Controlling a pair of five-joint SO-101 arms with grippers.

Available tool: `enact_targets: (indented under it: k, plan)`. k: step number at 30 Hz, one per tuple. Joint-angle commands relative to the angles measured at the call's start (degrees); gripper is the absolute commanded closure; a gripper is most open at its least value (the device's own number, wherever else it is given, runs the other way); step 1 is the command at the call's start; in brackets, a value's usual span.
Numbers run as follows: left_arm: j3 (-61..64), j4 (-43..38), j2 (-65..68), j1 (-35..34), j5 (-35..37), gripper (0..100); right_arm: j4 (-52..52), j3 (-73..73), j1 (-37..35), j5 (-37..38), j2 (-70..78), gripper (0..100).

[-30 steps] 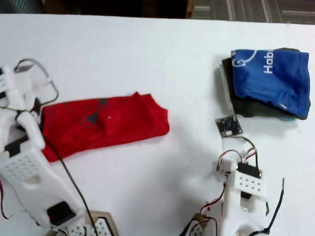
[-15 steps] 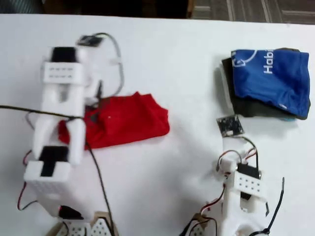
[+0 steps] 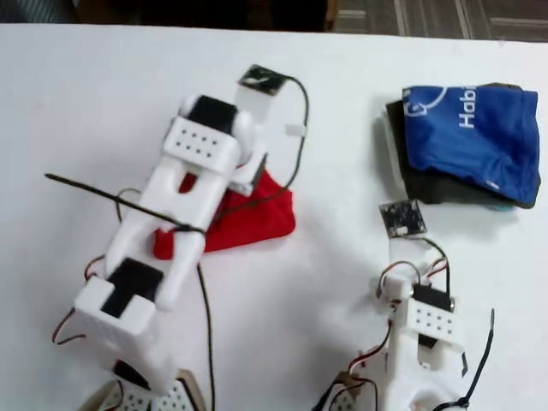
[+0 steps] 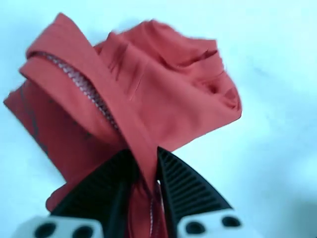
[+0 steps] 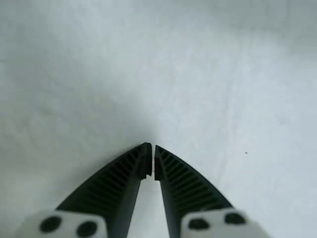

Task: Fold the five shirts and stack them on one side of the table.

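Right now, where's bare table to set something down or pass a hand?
Bare: the table's far-left corner, beside the left arm that covers the red shirt; the lane between that shirt and the folded stack; the near middle between both arms. Crowded: the right arm sits close on the stack's near side.

White plastic arms (image 3: 171,223), black servos (image 3: 212,111), black ribbed gripper (image 5: 151,150), black-and-red cables (image 3: 206,325)

Bright, even light washes the white bench (image 3: 86,86), leaving only faint, soft shadows beside the arms. Folds of the red shirt (image 4: 163,94) shade gently; a dim patch surrounds the right pincer (image 5: 152,154).
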Motion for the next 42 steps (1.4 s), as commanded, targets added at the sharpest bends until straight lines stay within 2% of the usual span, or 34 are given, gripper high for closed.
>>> enact_targets:
  k: [1, 9, 16, 21, 25, 29, 31, 35, 42]
  plan:
    - [0.31, -2.9, -0.88, 1.14, 0.44, 97, -0.92, -0.18, 0.48, -0.62, -1.01, 97.8]
    - [0.04, -6.95, 6.95, 1.41, 0.44, 97, -0.92, -0.18, 0.48, -0.7, -1.01, 97.8]
    - [-3.12, -5.89, 7.03, 1.76, 0.44, 78, -0.92, -0.18, 0.57, -0.7, -1.01, 97.8]
    - [-15.16, 2.46, 7.03, -1.23, 0.26, 80, -0.84, -0.18, 0.66, -0.7, -1.01, 97.8]
    - [-22.64, 10.11, 7.56, -8.35, -0.97, 82, -0.84, -0.18, 0.66, -0.79, -1.01, 97.8]
    - [-14.9, 8.18, 7.82, -14.68, -7.74, 99, -0.84, -0.18, 0.66, -0.79, -1.01, 97.8]
    - [-8.4, 6.59, 7.12, -15.65, -9.49, 96, -0.84, -0.18, 0.66, -0.79, -1.01, 97.8]
    - [1.27, 3.43, 7.12, -15.03, -11.34, 97, -0.84, -0.18, 0.66, -0.79, -1.01, 97.8]
    - [14.37, -4.04, 7.12, -8.09, -11.08, 97, -0.84, -0.18, 0.66, -0.97, -1.01, 97.8]
